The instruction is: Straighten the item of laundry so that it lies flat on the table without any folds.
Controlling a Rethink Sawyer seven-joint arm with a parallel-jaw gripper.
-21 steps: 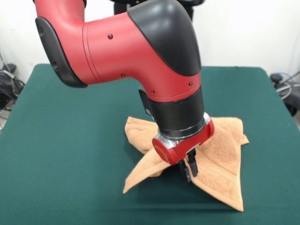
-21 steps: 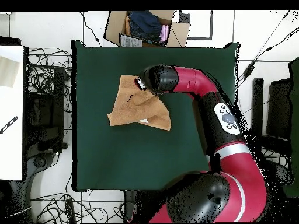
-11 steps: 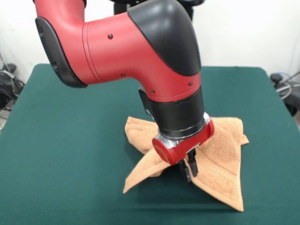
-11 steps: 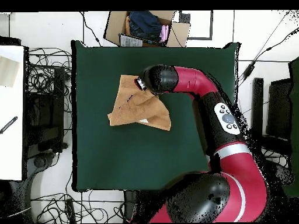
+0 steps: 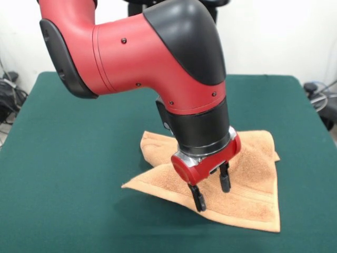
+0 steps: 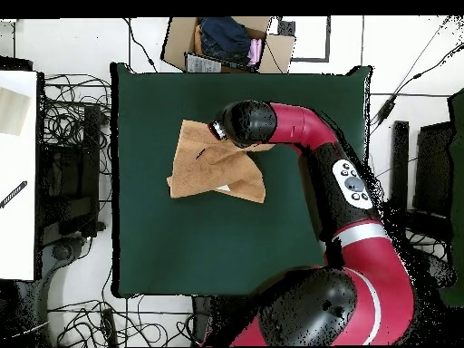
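The item of laundry [image 5: 253,179], a light orange-tan towel, lies on the dark green table [image 5: 79,158] under the arm. It is spread wide towards the table's front edge, with a rumpled hump at its back left corner. My gripper [image 5: 211,192] stands open just above the towel's front part, one black finger [image 5: 197,200] on each side of a bare strip of cloth, holding nothing. From above, the towel [image 6: 199,168] shows left of the arm's wrist [image 6: 243,122], which hides the gripper; one layer still lies folded over at the towel's lower right.
An open cardboard box [image 6: 227,41] with clothes stands beyond the table's top edge in the overhead view. Cables and a white bench [image 6: 18,172] lie off the table's left side. Green cloth [image 6: 181,245] surrounds the towel on all sides.
The gripper has opened and let go of the towel. The pinched fold has dropped, and the towel now spreads wider and flatter towards the front.
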